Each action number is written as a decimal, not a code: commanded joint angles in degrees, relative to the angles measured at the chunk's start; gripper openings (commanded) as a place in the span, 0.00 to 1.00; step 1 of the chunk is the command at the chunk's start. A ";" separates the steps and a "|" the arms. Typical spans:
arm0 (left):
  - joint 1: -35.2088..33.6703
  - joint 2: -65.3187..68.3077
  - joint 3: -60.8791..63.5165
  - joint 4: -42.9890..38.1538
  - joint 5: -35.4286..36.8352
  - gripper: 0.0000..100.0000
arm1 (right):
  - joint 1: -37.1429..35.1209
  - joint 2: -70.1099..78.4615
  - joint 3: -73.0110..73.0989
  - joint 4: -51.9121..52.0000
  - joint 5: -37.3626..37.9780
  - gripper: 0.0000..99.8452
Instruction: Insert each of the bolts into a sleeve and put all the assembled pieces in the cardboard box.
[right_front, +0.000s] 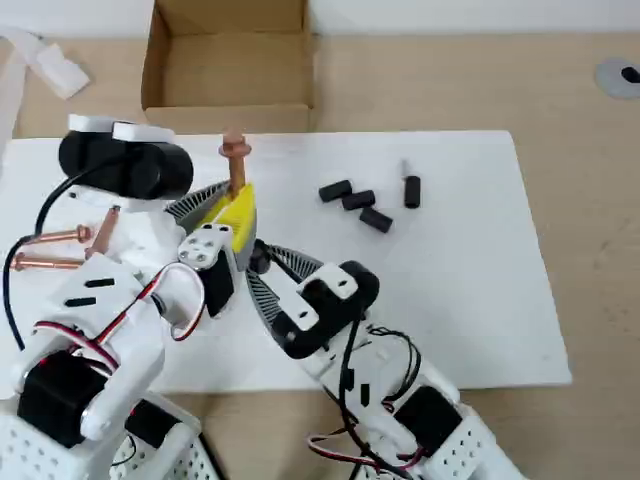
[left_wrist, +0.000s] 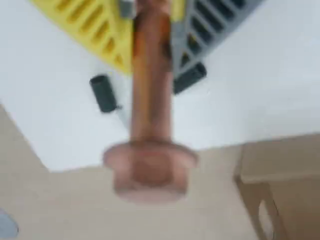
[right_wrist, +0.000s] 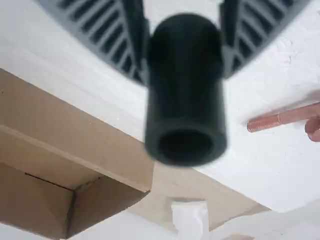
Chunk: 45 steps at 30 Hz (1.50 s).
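High view: bolt (right_front: 236, 162) points head toward cardboard box (right_front: 236, 72).

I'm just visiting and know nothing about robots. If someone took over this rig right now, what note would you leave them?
Left gripper: fingers shut on a bolt.
Right gripper: fingers shut on a sleeve.
White mat: three loose bolts, four loose sleeves.
Cardboard box: looks empty.
Done: one bolt and one sleeve in hand.
Left: join them, pair the other bolts, box everything.
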 joint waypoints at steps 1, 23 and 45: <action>0.79 -0.75 0.44 0.26 1.23 0.01 | -0.75 -8.13 -1.89 -1.41 0.00 0.01; 3.87 -0.84 5.36 2.29 1.41 0.01 | -0.66 -8.04 -4.53 0.53 -0.88 0.01; 10.55 -8.40 7.82 10.46 -1.05 0.01 | 4.35 -8.04 -8.75 6.33 -5.71 0.01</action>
